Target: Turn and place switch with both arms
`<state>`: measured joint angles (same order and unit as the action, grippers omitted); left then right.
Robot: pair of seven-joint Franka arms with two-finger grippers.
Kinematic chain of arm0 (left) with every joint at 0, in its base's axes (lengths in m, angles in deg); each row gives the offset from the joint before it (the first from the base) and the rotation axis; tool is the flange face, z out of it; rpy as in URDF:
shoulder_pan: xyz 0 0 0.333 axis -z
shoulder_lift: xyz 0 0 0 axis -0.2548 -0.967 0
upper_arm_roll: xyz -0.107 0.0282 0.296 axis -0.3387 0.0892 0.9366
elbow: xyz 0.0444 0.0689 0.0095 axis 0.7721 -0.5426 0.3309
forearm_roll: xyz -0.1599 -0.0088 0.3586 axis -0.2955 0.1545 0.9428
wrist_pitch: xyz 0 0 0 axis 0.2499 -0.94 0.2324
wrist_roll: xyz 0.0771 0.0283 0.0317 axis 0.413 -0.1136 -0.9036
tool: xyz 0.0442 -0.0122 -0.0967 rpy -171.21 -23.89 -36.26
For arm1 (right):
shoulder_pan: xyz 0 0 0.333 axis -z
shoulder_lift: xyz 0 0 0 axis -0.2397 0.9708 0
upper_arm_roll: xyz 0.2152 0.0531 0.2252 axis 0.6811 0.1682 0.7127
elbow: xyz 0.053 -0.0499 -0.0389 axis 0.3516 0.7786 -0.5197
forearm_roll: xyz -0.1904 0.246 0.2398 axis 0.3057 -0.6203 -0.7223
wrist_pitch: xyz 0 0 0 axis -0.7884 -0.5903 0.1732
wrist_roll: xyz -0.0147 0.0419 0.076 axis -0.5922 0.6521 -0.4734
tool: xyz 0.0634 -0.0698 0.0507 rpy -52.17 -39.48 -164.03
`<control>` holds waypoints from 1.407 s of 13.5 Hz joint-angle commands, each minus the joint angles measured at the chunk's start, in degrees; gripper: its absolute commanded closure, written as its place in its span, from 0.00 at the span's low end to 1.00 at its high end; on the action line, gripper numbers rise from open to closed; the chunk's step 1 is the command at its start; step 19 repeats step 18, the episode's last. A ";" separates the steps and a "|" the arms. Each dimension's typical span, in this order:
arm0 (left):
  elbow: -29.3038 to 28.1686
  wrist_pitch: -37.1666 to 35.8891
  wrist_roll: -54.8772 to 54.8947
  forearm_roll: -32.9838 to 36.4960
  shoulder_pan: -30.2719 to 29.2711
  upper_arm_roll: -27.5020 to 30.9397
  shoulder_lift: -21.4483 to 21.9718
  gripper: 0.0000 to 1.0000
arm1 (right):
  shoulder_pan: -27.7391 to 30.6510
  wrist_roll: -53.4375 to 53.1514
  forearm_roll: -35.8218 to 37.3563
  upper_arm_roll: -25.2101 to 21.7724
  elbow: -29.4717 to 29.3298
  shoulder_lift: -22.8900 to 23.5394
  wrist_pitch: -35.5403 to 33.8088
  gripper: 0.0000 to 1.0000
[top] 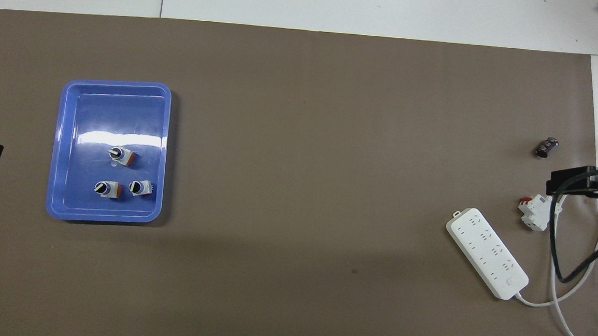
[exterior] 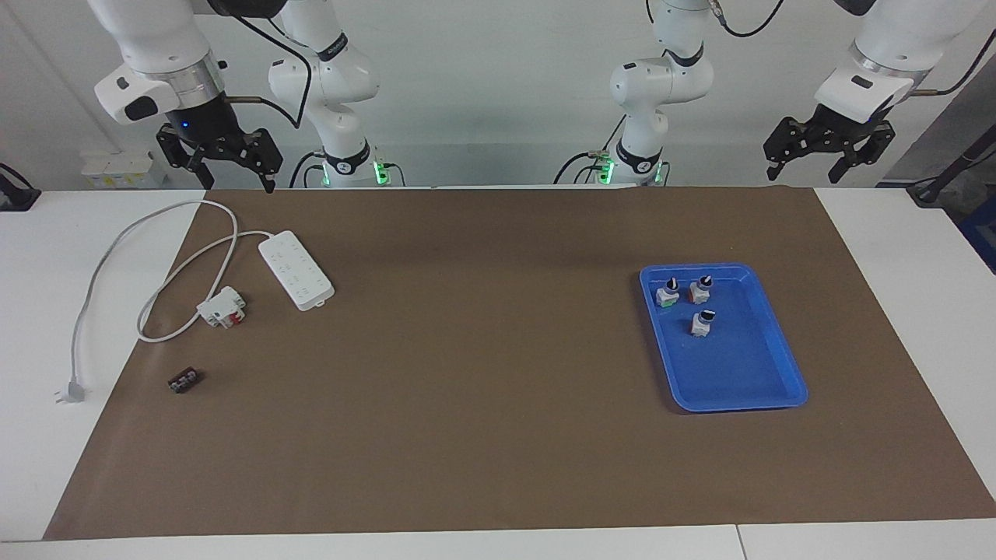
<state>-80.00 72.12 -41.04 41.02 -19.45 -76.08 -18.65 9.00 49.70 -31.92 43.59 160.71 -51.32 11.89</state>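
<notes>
Both my claws hang released: left claw [exterior: 829, 159], right claw [exterior: 229, 167]. The facing view shows them whole; overhead, only tips. The switch [top: 121, 156] sits in the blue tray [top: 68, 122].

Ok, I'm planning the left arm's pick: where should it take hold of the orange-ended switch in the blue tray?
Probably the white body of the switch, under its silver collar, coming straight down with the open left gripper. It stands knob-up in the blue tray, apart from the green-based switch and red-based switch, so fingers fit either side.
</notes>
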 commanded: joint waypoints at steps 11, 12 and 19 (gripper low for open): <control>-1.54 -1.56 1.03 -2.45 -2.34 -0.22 2.45 0.00 | 0.13 1.31 -1.07 -0.18 -0.31 -0.35 -0.96 0.00; -1.54 -1.65 0.95 -2.45 -2.52 -0.13 2.63 0.00 | 0.13 1.31 -1.07 -0.18 -0.23 -0.35 -0.96 0.00; -4.44 -0.68 -0.20 -2.45 -2.87 -0.13 3.86 0.00 | 0.13 1.31 -1.07 -0.18 -0.31 -0.35 -0.96 0.00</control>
